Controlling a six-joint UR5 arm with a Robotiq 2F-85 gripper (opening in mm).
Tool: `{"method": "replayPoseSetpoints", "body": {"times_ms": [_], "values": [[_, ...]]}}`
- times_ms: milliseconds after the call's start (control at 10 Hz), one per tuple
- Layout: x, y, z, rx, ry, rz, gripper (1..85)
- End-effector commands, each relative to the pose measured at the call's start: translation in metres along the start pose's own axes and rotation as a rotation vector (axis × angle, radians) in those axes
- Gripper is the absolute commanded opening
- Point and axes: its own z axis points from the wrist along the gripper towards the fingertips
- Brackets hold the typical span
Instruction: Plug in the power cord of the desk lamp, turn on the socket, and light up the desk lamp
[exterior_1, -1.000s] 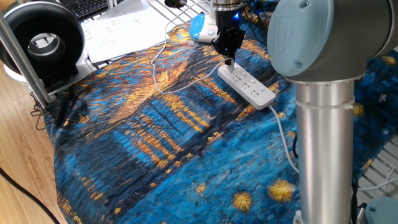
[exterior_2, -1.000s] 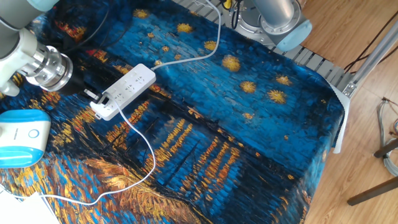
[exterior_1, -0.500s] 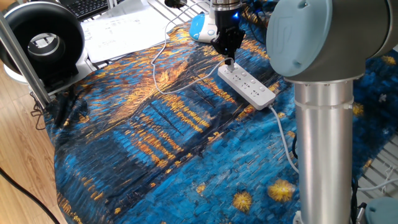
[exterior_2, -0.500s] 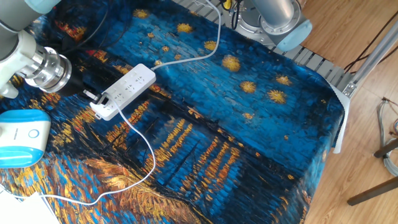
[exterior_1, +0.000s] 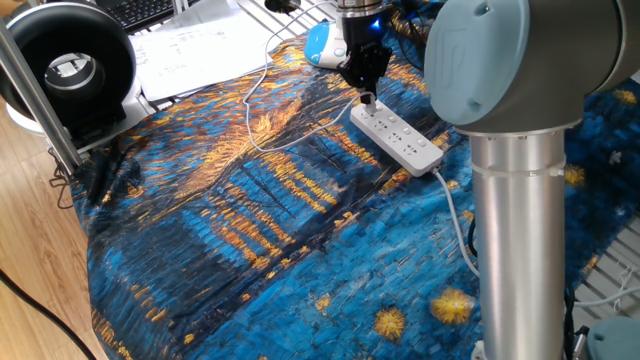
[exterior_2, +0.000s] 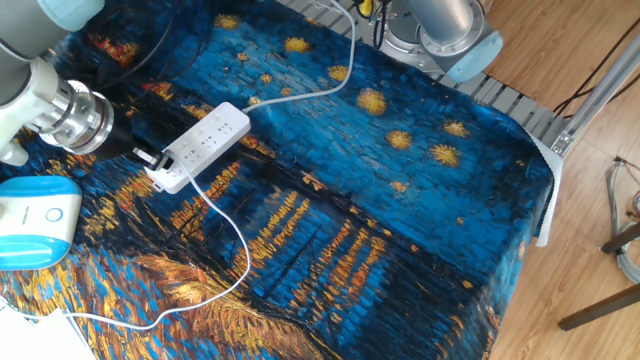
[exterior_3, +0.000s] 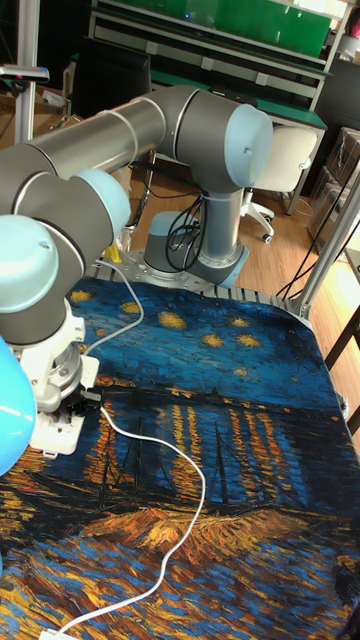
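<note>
**Claw at the end of the power strip, plug at its tip**

The claw (exterior_1: 367, 92) points down over the near end of the socket (exterior_1: 396, 139), a long white power strip lying flat on the cloth. In one fixed view its dark fingers taper together toward a small white piece at their tip, right at the last outlet of the strip. In the other fixed view the claw (exterior_2: 143, 153) sits just beside the strip's end (exterior_2: 200, 145), with the small white plug (exterior_2: 158, 166) at its tip. The fingers appear closed on the plug; whether the plug is seated in the outlet cannot be told.

The power cord (exterior_2: 237, 235), thin and white, leaves the plug, loops across the cloth and runs toward the lower left edge of that view. The tall fixed view shows the same cord (exterior_3: 186, 465) curving from the claw (exterior_3: 82, 405) down across the cloth.

A thicker pale cable (exterior_2: 318, 91) leaves the strip's other end and runs to the table's far edge.

The blue and orange painted cloth (exterior_1: 260, 250) covers the table. A blue and white device (exterior_2: 35, 220) lies on the cloth near the claw. A round black object (exterior_1: 68, 66) stands off the cloth's corner, with papers (exterior_1: 195, 48) beside it.
</note>
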Motion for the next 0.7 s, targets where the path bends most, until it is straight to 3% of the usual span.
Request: {"method": "replayPoseSetpoints", "body": {"times_ms": [0,200,300,400,600], "values": [[-0.009,0.002,0.003,0.005,-0.024,0.002,1.3],[-0.007,0.001,-0.002,0.021,-0.025,0.005,1.3],[-0.003,0.002,-0.002,0.015,-0.021,0.000,1.3],[-0.005,0.004,0.006,-0.017,-0.028,-0.006,1.3],[-0.005,0.001,0.009,-0.013,-0.028,-0.009,1.3]]}}
